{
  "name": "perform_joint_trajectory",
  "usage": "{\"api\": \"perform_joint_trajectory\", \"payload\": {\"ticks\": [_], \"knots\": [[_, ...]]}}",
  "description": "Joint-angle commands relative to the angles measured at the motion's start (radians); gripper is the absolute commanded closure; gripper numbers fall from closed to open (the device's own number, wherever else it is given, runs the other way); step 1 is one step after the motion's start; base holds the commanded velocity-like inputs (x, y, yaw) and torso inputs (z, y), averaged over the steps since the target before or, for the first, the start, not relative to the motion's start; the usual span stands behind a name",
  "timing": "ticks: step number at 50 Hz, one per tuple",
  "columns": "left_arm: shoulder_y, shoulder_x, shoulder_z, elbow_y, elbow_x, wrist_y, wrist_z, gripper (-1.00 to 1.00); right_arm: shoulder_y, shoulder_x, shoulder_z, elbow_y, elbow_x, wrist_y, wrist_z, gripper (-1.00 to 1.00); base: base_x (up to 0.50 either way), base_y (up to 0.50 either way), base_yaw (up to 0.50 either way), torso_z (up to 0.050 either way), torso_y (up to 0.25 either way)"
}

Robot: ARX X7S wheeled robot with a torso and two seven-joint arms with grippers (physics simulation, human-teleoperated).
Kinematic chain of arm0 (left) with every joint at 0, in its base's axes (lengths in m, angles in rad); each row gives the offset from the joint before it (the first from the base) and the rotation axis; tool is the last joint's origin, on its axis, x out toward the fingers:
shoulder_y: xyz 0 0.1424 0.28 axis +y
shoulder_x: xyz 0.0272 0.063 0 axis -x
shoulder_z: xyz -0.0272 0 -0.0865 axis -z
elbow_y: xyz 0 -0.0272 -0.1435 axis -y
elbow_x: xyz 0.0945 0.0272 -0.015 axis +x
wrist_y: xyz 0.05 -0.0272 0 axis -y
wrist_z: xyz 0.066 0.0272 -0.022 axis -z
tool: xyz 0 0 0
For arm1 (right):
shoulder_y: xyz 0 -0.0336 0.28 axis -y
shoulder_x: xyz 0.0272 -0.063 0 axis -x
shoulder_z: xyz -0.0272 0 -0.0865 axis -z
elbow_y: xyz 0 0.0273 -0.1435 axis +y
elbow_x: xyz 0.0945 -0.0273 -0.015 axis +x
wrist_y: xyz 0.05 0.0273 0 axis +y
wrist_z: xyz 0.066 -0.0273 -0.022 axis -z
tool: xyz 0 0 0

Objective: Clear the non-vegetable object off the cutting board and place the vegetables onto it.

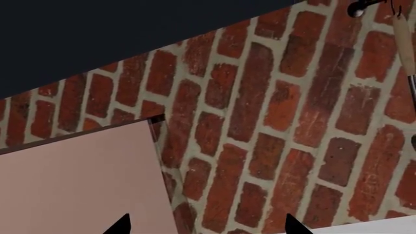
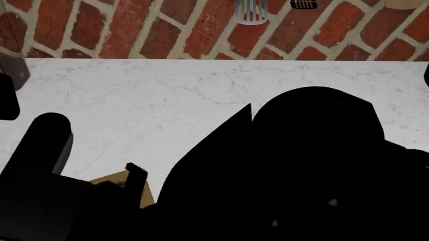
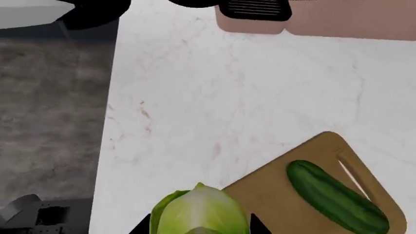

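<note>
In the right wrist view the light-brown cutting board (image 3: 273,200) lies on the white marble counter (image 3: 227,97), its slot handle at one end. A dark-green cucumber (image 3: 334,197) lies on the board near the slot. My right gripper (image 3: 198,228) is shut on a pale-green leafy head (image 3: 198,209), held above the counter at the board's corner. My left gripper (image 1: 208,230) is open and empty, raised and facing the brick wall (image 1: 273,122). A corner of the board shows in the head view (image 2: 114,179) between my dark arms. The garlic bulb is out of view.
The counter's edge (image 3: 112,122) drops to a grey floor beside the leafy head. A pink panel (image 3: 338,22) and a black slotted object (image 3: 256,9) lie at the counter's far side. Utensils hang on the brick wall (image 2: 251,12). A pink panel (image 1: 71,180) fills part of the left wrist view.
</note>
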Motion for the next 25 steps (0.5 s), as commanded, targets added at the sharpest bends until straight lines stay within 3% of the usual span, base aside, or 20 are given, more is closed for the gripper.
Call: {"api": "perform_joint_trajectory", "payload": {"ticks": [1, 25], "knots": [[-0.032, 0.019, -0.028, -0.020, 0.019, -0.014, 0.039, -1.00, 0.016, 0.098, 0.041, 0.006, -0.025, 0.020, -0.016, 1.00, 0.00, 0.00, 0.00, 0.000, 0.000], [-0.036, 0.015, -0.022, -0.020, 0.019, -0.016, 0.036, -1.00, -0.060, 0.124, 0.021, 0.033, -0.122, -0.021, -0.052, 1.00, 0.00, 0.00, 0.00, 0.000, 0.000]]}}
